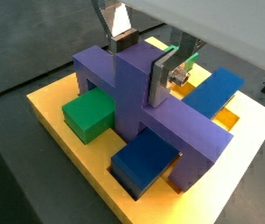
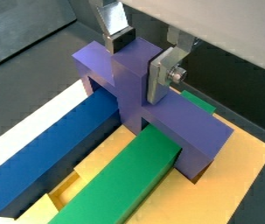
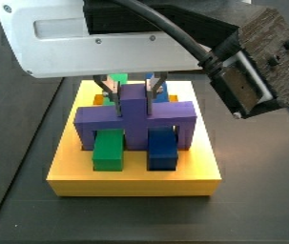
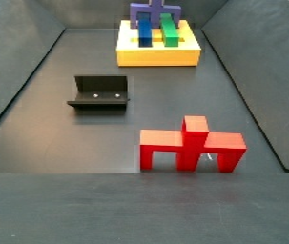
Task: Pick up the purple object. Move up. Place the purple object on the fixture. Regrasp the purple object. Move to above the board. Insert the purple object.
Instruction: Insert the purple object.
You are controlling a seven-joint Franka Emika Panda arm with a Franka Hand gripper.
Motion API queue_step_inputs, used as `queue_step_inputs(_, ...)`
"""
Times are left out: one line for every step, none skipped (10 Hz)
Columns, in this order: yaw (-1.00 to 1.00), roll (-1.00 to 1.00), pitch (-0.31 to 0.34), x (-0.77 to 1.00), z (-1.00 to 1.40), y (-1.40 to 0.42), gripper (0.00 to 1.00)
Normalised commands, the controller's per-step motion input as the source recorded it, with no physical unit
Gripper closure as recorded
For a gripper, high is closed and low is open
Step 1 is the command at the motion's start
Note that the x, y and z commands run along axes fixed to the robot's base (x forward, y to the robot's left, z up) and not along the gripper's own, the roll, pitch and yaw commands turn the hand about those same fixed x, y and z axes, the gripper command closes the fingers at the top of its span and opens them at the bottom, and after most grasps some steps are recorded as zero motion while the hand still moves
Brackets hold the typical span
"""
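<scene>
The end effector [image 1: 144, 59] is gripping the purple object's [image 1: 146, 105] raised stem, which is sitting on the yellow board [image 3: 134, 176], straddling the green bar [image 2: 122, 179] and blue bar [image 2: 47, 149].

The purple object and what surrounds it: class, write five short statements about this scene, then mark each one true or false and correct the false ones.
1. The purple object straddles the green bar and the blue bar on the yellow board. True.
2. The gripper is closed on the purple object's raised stem. True.
3. The red cross-shaped piece sits on the board. False: it stands on the floor, apart from the board.
4. The fixture holds the purple object. False: the fixture is empty.
5. The green and blue bars cross each other. False: they lie side by side.
</scene>
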Motion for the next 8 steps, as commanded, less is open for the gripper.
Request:
queue_step_inputs(-0.14,-0.07,0.083,0.00,-0.07,0.05,1.00)
queue_step_inputs(-0.25,-0.03,0.320,0.07,0.00,0.00,1.00)
queue_step_inputs(-0.16,0.00,0.340,0.00,0.00,0.00,1.00)
queue_step_inputs(-0.03,0.04,0.276,-0.03,0.00,0.00,1.00)
queue_step_inputs(-0.05,0.06,0.171,0.00,-0.09,0.00,1.00)
queue_step_inputs(0.00,0.21,0.130,0.00,-0.20,0.00,1.00)
queue_step_inputs(0.02,0.39,0.150,0.00,-0.18,0.00,1.00)
queue_step_inputs(0.01,0.45,0.174,0.08,-0.24,-0.05,1.00)
